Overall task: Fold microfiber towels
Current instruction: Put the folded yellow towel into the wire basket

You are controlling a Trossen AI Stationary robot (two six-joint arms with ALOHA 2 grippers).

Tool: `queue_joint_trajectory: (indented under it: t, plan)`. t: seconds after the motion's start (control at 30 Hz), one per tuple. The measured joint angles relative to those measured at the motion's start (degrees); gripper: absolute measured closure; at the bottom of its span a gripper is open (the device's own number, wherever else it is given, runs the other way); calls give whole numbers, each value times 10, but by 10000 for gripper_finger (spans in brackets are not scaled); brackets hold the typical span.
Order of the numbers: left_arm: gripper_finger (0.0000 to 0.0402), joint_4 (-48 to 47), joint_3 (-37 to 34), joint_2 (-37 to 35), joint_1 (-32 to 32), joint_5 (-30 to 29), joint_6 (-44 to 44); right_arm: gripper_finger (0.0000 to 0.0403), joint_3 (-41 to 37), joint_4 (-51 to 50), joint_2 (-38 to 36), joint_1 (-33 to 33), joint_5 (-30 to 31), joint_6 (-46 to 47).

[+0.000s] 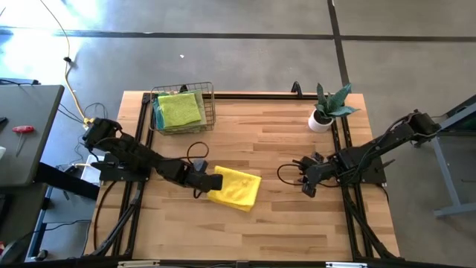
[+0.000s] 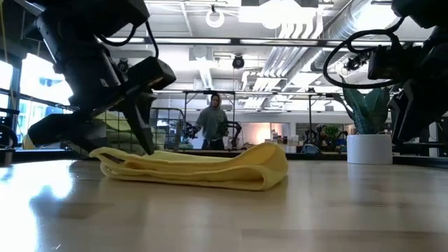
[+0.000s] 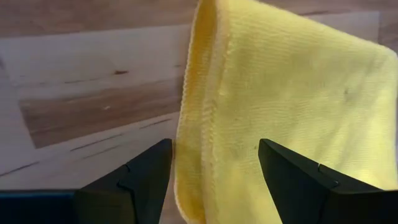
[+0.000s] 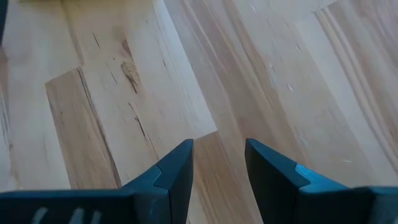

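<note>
A bright yellow microfiber towel (image 1: 238,189) lies folded in several layers on the wooden table (image 1: 282,231), left of the middle. Its rounded fold (image 2: 276,171) shows in the low view. My left gripper (image 1: 213,181) stands open at the towel's left end, slanting down, with one finger (image 3: 140,180) over bare wood and the other (image 3: 298,180) over the cloth. My right gripper (image 4: 219,174) hangs open over bare wood at the table's right, apart from the towel. More towels, lime green (image 1: 180,110) and teal (image 1: 158,113), lie in the basket. My left gripper straddles the yellow towel's folded left edge (image 3: 193,155) with its fingers apart, coming down on a slant from the table's left. I cannot tell whether a fingertip (image 2: 148,148) touches the cloth. The towel lies flat on the table.
A wire basket (image 1: 183,108) stands at the far left of the table. A potted plant (image 1: 327,112) in a white pot stands at the far right. Bare wood spreads between the arms and along the near edge. A person (image 2: 213,122) stands in the room behind.
</note>
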Motion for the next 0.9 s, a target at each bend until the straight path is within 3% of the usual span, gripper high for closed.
queue_joint_trajectory:
  t: [0.3,0.73,0.9]
  plan:
    - [169,11,3,11,-2,-3,10,265,0,6,0,0,0,0]
    - [171,157,6,78,11,-12,38,265,0,7,0,0,0,0]
    - [212,155,5,79,16,-10,56,265,0,8,0,0,0,0]
